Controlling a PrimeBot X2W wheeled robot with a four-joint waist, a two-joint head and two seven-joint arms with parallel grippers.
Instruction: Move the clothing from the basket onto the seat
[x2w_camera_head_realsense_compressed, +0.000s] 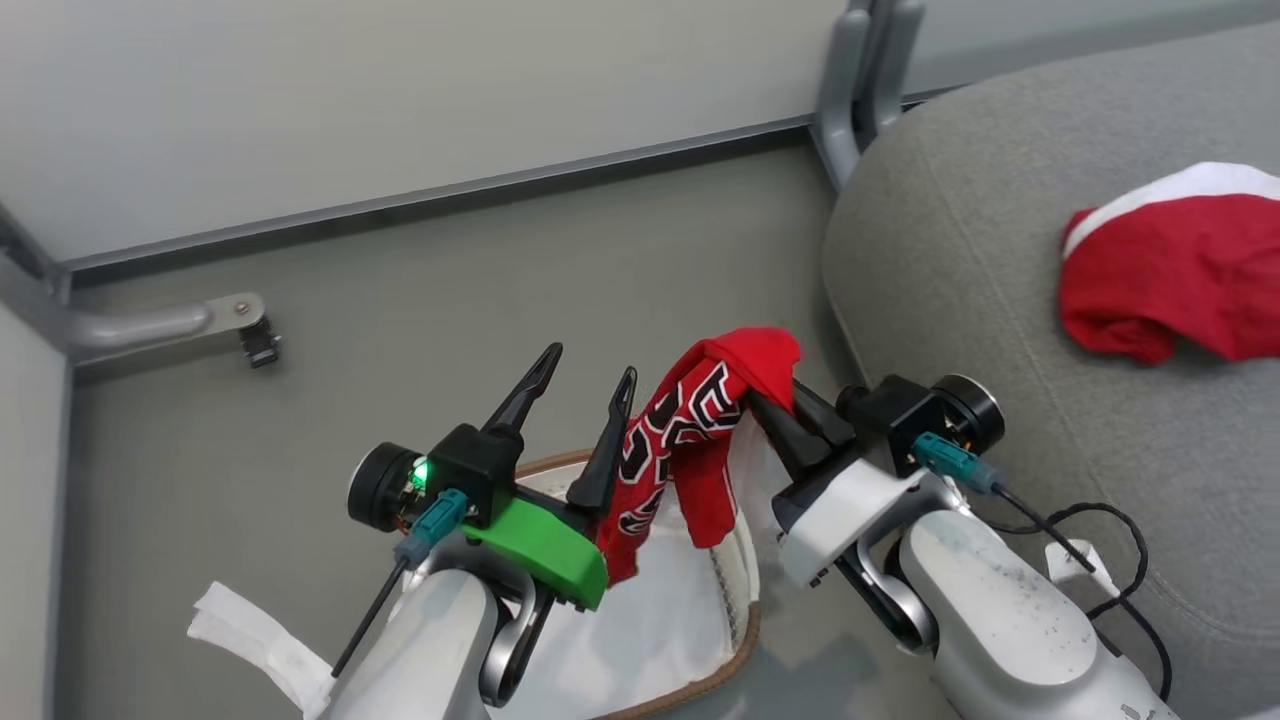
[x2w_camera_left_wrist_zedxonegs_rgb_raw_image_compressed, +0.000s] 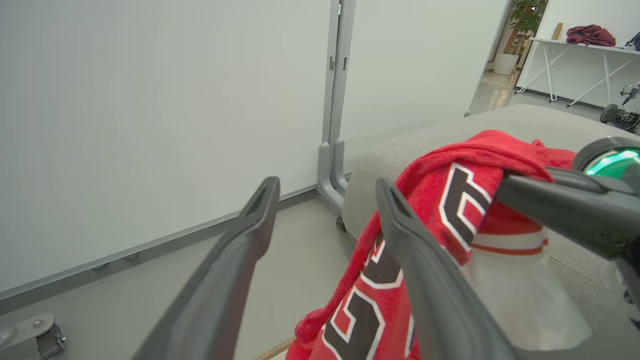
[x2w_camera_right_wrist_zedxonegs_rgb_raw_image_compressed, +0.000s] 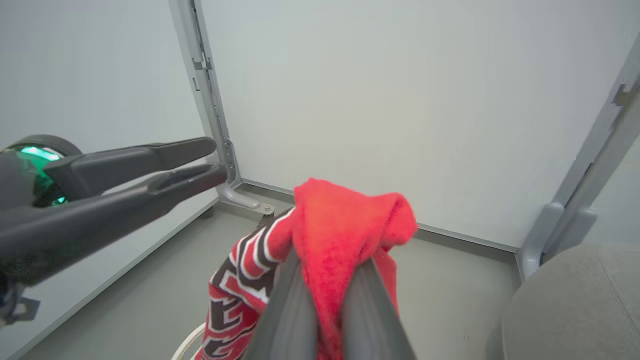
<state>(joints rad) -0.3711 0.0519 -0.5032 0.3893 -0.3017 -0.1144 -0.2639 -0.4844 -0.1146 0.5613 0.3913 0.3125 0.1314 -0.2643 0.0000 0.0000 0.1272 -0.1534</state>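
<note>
- Grip check: R gripper (x2w_camera_head_realsense_compressed: 780, 400) is clamping a bunched red fold of the held jersey (x2w_camera_head_realsense_compressed: 690, 420) between its two dark fingers, w/ fabric bulging up over the tips.
- Rest of the held jersey is draping down from the R gripper toward the L gripper (x2w_camera_head_realsense_compressed: 590, 362), black-and-white lettering facing out. Its lower edge is dangling over the basket (x2w_camera_head_realsense_compressed: 735, 650).
- L gripper is standing spread wide w/ nothing between its fingers. The held jersey is hanging right beside the finger nearest the R gripper; can't tell if they're touching.
- Basket is sitting below both grippers, approx. between them. Its brown rim is showing and a white liner (x2w_camera_head_realsense_compressed: 640, 620) is lying inside.
- Seat (x2w_camera_head_realsense_compressed: 960, 250) is spreading out on the R gripper's outer side, close by. A second jersey (x2w_camera_head_realsense_compressed: 1170, 270), red w/ white trim, is lying crumpled on it, well beyond the R gripper.
- Black cable (x2w_camera_head_realsense_compressed: 1110, 530) is trailing over the seat edge next to the R forearm.
- White cloth strip (x2w_camera_head_realsense_compressed: 250, 630) is lying on the floor (x2w_camera_head_realsense_compressed: 400, 300), off the L gripper's outer side.
</note>
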